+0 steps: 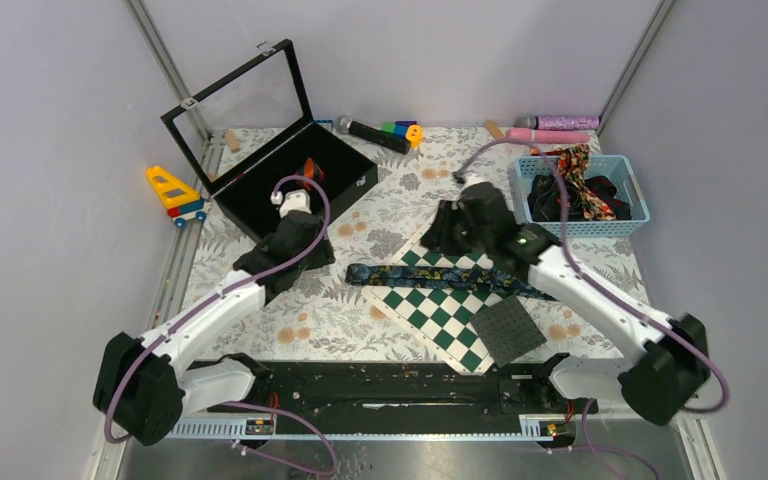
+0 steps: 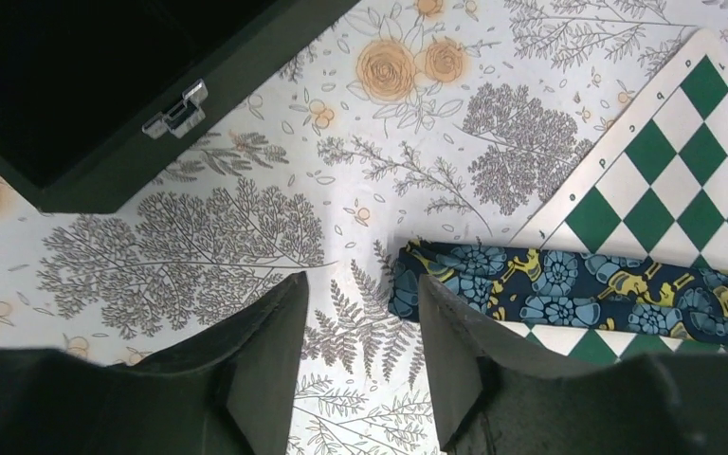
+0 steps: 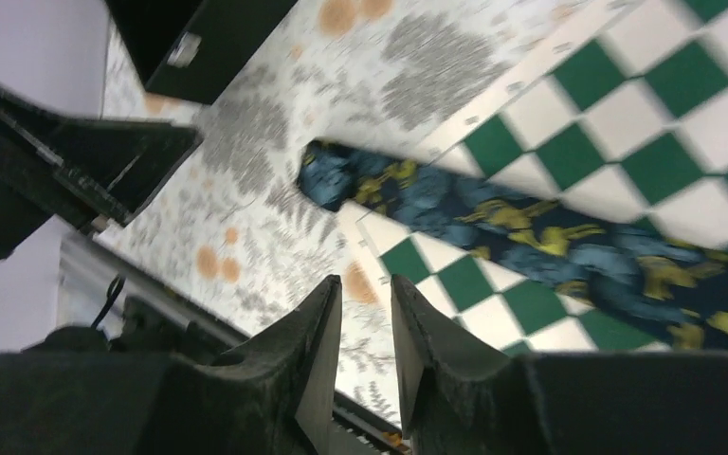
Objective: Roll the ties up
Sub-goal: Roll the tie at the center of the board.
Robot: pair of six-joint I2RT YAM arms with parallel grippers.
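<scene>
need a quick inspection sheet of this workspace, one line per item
surface: floral-print tablecloth, green-and-white chequered board lying on it
job's things: dark navy patterned tie lying flat across the board, unrolled; more ties heaped in blue plastic basket
clutter: open black box with glass lid, yellow toy truck, black microphone, purple microphone, pink microphone, dark grey square pad
grippers: left gripper open, empty, beside the tie's end; right gripper open, empty, above the cloth near the board
cables: purple left-arm cable and purple right-arm cable, both off the tie
surroundings: grey walls, metal frame posts
</scene>
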